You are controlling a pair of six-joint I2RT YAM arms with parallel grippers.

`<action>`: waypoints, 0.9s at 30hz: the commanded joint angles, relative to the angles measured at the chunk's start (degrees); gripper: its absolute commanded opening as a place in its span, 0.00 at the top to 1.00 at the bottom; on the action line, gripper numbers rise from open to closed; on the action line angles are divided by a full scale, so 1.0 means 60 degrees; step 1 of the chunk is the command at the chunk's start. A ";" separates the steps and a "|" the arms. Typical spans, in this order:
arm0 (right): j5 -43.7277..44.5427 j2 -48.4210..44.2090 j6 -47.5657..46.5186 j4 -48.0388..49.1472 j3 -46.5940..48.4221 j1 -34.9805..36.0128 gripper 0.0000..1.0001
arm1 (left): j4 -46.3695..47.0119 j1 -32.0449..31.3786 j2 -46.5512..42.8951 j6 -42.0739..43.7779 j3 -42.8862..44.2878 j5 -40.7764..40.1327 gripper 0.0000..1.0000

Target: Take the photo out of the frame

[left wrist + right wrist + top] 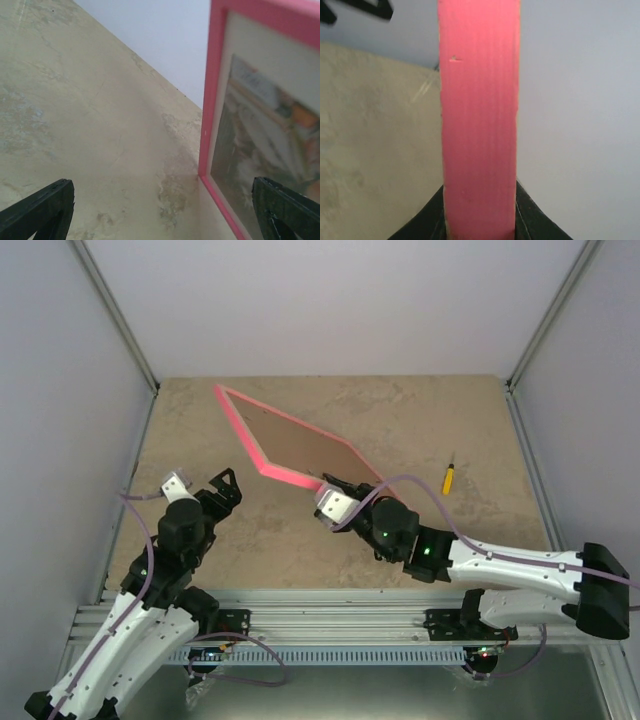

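The frame (300, 448) hangs tilted above the surface (200, 570), brown backing toward the overhead camera, and the right fingers (530, 222) are clamped on its near pink edge, one on each side of the thin moulding. The left fingers (45, 210) stand wide apart just beside the frame's left side and hold nothing. From the left wrist view the photo (260, 135) is seen in the frame, behind the pink border, so the removal itself looks not yet begun. The main risk, as I judge it, is that single pinch on a narrow edge: the frame's weight sits well out from the grip, so any push from the left arm could swing it about the pinch or slide it free, dropping it corner-first (whether the low corner already touches the surface I cannot tell). A second risk is the left fingers closing on border and photo together, which could crease the print or jam it. The small yellow tool (449, 477) lies well apart to the right, out of harm's way.
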 commanded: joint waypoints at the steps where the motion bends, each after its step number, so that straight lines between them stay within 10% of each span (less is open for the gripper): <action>1: -0.1830 -0.0546 0.2233 0.0788 0.0735 -0.0295 0.99 | -0.0062 0.0007 -0.0118 -0.0159 -0.0177 -0.0196 0.01; 17: -0.4685 -0.1050 0.7155 0.2096 0.0408 -0.1710 0.99 | -0.0032 -0.0002 -0.0014 -0.0096 -0.0115 -0.0010 0.01; 27: -0.3461 -0.1493 1.1693 0.3388 -0.1747 -0.3134 0.99 | 0.0324 -0.0003 0.0580 -0.0148 -0.0278 0.0782 0.01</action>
